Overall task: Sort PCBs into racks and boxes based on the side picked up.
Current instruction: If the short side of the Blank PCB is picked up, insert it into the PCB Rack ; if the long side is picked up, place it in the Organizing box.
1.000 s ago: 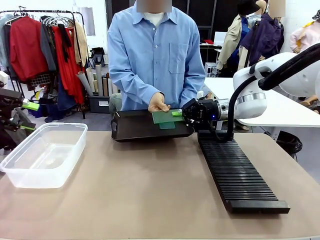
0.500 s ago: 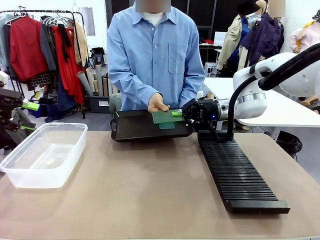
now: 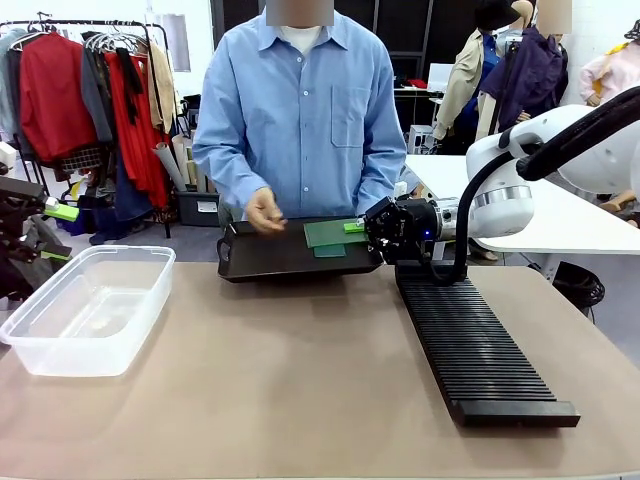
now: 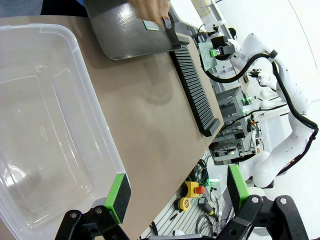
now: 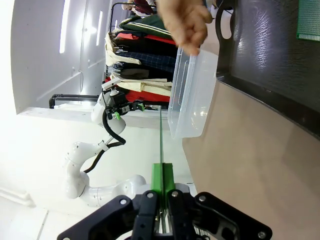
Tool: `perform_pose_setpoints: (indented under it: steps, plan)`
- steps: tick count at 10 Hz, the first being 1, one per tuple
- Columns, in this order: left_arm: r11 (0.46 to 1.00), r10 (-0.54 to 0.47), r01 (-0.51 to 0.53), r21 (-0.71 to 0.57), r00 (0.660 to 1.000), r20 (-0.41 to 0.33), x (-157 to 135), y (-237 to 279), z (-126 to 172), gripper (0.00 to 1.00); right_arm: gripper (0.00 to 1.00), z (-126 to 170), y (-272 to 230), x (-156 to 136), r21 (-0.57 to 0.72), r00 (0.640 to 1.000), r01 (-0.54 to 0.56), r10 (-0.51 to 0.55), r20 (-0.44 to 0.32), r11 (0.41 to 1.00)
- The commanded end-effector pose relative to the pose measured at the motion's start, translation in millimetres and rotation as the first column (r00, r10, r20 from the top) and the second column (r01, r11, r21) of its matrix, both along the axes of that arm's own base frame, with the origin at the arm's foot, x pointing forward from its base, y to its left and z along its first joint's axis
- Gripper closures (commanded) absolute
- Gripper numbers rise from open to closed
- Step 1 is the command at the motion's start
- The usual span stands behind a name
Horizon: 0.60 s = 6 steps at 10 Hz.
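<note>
My right gripper (image 3: 368, 228) is shut on one edge of a green PCB (image 3: 328, 233) and holds it flat just above the black tray (image 3: 270, 262). In the right wrist view this PCB (image 5: 161, 135) is an edge-on green line between the closed pads (image 5: 162, 176). A second, smaller PCB (image 3: 331, 251) lies in the tray under it. The long black slotted rack (image 3: 478, 345) runs from below the right gripper toward the near edge. The clear tub (image 3: 88, 306) stands at the left with nothing in it. My left gripper (image 4: 178, 192) hangs open beside the tub's wall (image 4: 95, 115).
The person stands behind the tray, one hand (image 3: 264, 211) hovering over its left half. The black tray sits at the far middle of the table. Bare brown tabletop (image 3: 300, 380) lies between tub and rack. A clothes rail (image 3: 90, 90) stands behind at the left.
The person's hand has let go of the held PCB and moved left over the tray. The tray shifted slightly left. Both grippers kept their places.
</note>
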<state>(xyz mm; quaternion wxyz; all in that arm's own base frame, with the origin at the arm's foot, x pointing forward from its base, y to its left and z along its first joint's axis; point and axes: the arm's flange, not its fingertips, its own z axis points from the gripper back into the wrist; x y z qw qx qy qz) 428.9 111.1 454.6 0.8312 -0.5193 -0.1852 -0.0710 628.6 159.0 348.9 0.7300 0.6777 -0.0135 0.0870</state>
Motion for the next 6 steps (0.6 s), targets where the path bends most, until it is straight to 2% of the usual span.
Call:
perform_pose_setpoints:
  steps: [1,6]
  plan:
    - [1.000,0.008,-0.008,0.001,1.000,-0.009,-0.5,-0.1,2.9,0.00,1.00,1.0,1.1,-0.4,0.004,1.000,0.003,-0.003,0.001,1.000]
    - [1.000,0.008,-0.008,0.001,1.000,-0.009,-0.5,-0.1,2.9,0.00,1.00,1.0,1.1,-0.4,0.004,1.000,0.003,-0.003,0.001,1.000]
